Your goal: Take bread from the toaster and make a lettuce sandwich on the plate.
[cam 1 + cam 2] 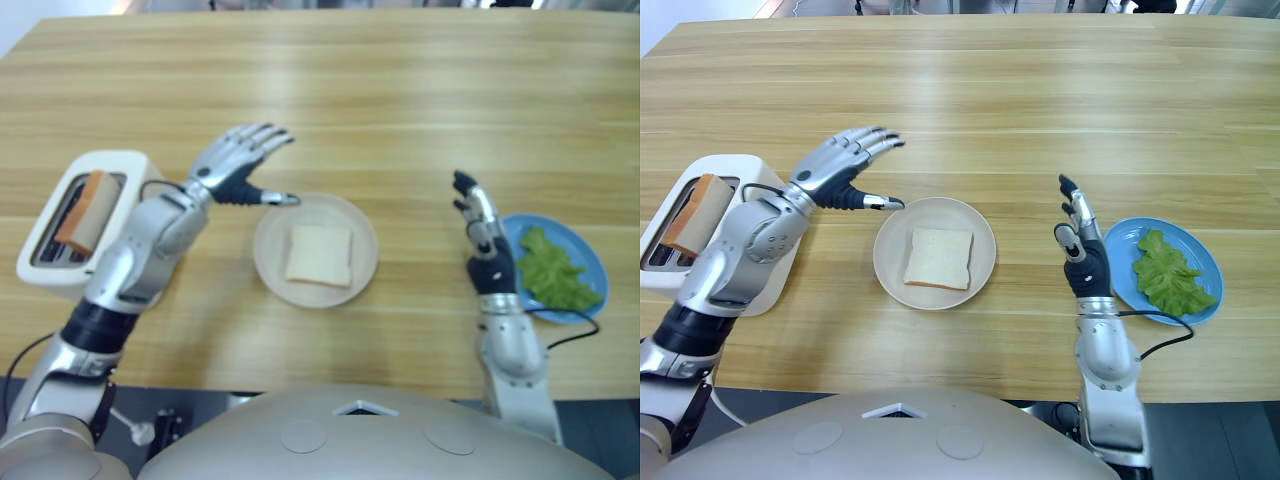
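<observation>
**Lettuce lying just outboard of the right hand**

The leaf of crinkled green lettuce (1165, 272) is lying just to the right of my right hand (1080, 250), on a round blue plate (1124, 252) whose near rim is sitting beside the wrist. The leaf's long axis is running roughly away from me, slanting a little, so it is lying alongside the palm and not across it. It is looking ruffled, limp and flat against the plate. The right hand is standing upright, fingers spread and holding nothing. It is by far the nearer hand, and I'm judging the lettuce to be its job.

To that hand's left, a square slice of white bread (938, 257) is lying flat on the round tan plate (890, 262). My left hand (840, 160) is hovering just beyond that plate's far-left rim, fingers extended and empty. Behind its forearm, a browned slice (82, 212) is standing in the cream toaster (110, 163) on the wooden table (1040, 100).
</observation>
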